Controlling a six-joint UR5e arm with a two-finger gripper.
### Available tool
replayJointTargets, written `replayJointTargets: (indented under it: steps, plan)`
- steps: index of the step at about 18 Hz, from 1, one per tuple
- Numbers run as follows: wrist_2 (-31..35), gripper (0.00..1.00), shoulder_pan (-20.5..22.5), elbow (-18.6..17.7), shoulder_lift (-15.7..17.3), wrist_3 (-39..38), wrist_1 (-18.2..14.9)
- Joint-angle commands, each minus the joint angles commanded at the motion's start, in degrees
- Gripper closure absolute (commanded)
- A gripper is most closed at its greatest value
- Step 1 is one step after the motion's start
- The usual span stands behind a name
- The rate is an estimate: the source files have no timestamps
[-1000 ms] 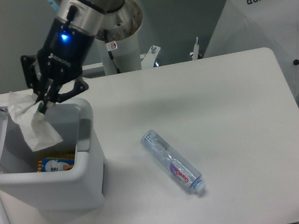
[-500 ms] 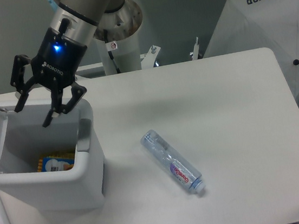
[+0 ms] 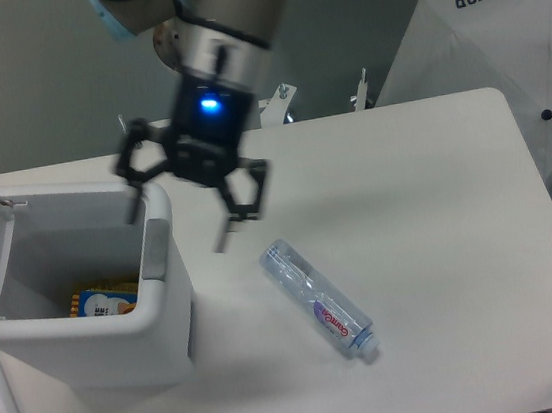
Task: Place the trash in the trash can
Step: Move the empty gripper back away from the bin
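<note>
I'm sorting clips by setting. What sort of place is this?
Probably a robotics lab: a robot arm's gripper over a white table, a trash can, and a photo umbrella behind.

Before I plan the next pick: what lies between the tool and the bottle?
Nothing: only bare table between tool and bottle, in the fixed camera view.

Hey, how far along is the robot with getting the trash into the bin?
Partly done. The trash can stands open with a yellow and blue packet lying inside. The tissue held over it a second ago is out of sight, presumably dropped in. The gripper is now open and empty, swung away from the bin toward the table. Left: the clear plastic bottle lying on its side on the table.
</note>
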Motion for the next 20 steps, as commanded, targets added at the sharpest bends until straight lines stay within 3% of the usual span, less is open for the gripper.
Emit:
replayJointTargets:
  steps: [5, 9, 12, 15, 16, 18, 20]
  plan:
    - [0.35, 0.0, 4.49, 3.16, -5.97, 4.32, 0.0]
    - [10.09, 0.0, 5.98, 5.1, -10.46, 11.32, 0.09]
    - [11.86, 0.0, 7.74, 5.98, -12.93, 17.49, 0.0]
    - [18.26, 0.0, 7.83, 5.72, -14.16, 24.85, -0.44]
    - [20.81, 0.0, 7.83, 5.19, -14.34, 30.46, -1.13]
    - [27.91, 0.0, 7.57, 4.84, -14.34, 39.18, -5.69]
    - [34.6, 0.0, 6.96, 5.8, -14.6, 41.76, -9.91]
